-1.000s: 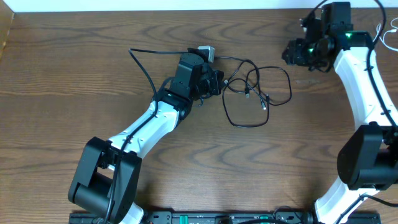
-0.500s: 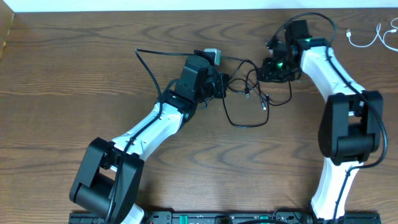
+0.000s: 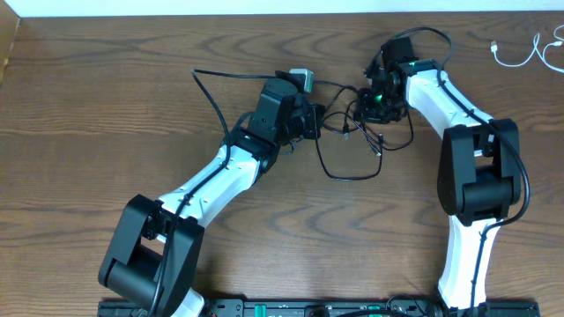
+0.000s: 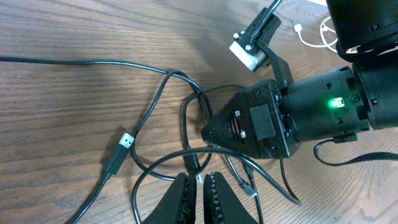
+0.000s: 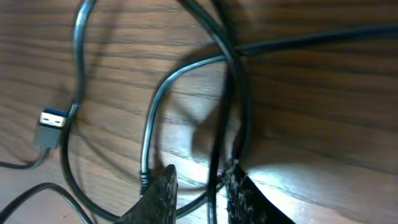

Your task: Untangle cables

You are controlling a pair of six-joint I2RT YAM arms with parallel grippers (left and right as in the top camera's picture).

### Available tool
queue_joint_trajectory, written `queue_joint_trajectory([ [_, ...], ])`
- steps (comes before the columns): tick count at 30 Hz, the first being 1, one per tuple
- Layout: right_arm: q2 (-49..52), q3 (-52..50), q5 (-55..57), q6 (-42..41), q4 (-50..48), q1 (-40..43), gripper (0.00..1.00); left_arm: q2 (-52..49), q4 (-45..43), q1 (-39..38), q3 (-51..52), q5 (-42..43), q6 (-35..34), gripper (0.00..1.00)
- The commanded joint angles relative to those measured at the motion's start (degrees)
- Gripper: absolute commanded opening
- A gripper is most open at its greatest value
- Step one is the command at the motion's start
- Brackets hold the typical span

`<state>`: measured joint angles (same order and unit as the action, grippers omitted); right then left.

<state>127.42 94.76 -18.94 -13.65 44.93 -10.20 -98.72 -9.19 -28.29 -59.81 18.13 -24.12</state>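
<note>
Black cable [image 3: 348,178]: thin, lying flat near the middle of the table [image 3: 88,106], toward its far edge. It is slack and tangled, several open loops crossing one another, with one long strand running left from the knot. A flat metal-tipped plug [image 4: 126,140] rests on the table's wood at the left side of the loops. White cable [image 3: 509,62]: thin, lying in a loose curve at the table's far right corner, well apart from the black one.
</note>
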Motion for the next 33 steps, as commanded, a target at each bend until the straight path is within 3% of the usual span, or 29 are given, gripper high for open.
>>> queue_joint_trajectory([
  [1,1.1,0.1,4.0,-2.2,-0.1,0.0,0.23,-0.3,0.0,0.1,-0.4,0.3,0.7,0.11],
  [10,1.1,-0.5,8.1,-2.2,0.6,0.0,0.24,-0.3,0.0,0.1,-0.4,0.3,0.7,0.11],
  [13,1.1,-1.9,7.8,-2.2,-1.6,-0.3,0.18,-0.3,0.0,0.1,-0.4,0.3,0.7,0.11],
  [16,1.1,-2.2,7.8,-1.3,-2.4,-0.8,0.01,-0.3,0.0,0.1,-0.4,0.3,0.7,0.11],
  [19,0.2,-2.1,4.6,0.7,-3.8,-1.1,0.01,-0.3,0.0,0.1,-0.4,0.3,0.7,0.11],
  [28,-14.4,-1.3,-7.0,13.2,-5.0,0.0,0.01,0.2,-0.1,1.2,-0.4,1.0,0.7,0.11],
  [33,-23.6,-1.3,-10.0,16.0,-3.5,0.0,0.01,2.9,-0.1,4.3,-0.4,6.2,0.8,0.11],
])
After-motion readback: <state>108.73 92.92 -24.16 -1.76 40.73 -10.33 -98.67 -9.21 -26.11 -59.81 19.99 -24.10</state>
